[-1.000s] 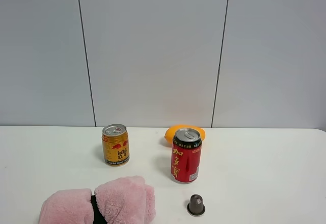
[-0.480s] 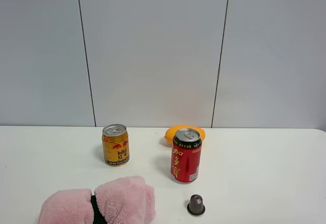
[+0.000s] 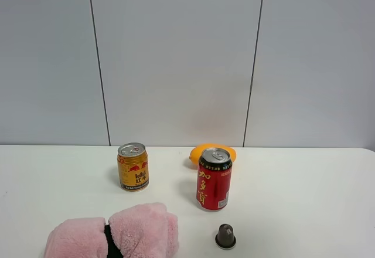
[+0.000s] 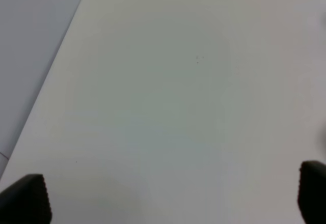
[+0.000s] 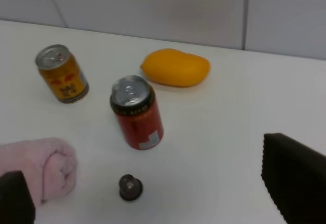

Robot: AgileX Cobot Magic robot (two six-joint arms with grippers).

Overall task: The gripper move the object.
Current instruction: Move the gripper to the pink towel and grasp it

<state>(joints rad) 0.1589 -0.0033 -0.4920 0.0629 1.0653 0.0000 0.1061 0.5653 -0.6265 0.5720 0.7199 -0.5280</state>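
1. Pink and rolled, the object (image 3: 111, 234) lies at the near edge of the table (image 3: 304, 199), on the left of the high view. The frame cuts it off in part, and nothing touches it.
2. A black band (image 3: 108, 238) cinches its middle, leaving two plump lobes of fluffy pile that should squash readily under pressure.
3. The right gripper (image 5: 155, 188) hangs over the table with its jaws spread wide and empty, and the towel's end shows close to one finger (image 5: 15, 198). The left gripper (image 4: 168, 196) is spread just as wide over bare tabletop and holds nothing.
4. The step in hand looks like the approach. A sound grasp would come down at the band, jaws across the roll, and close deep so the plush cannot slip out.
5. Neighbours to avoid:
   - a small dark capsule (image 3: 225, 236) near the towel's end;
   - the glossy upright red can (image 3: 214, 179) and gold can (image 3: 133, 166), which would tip easily;
   - a smooth orange fruit (image 5: 175, 67) behind the red can.
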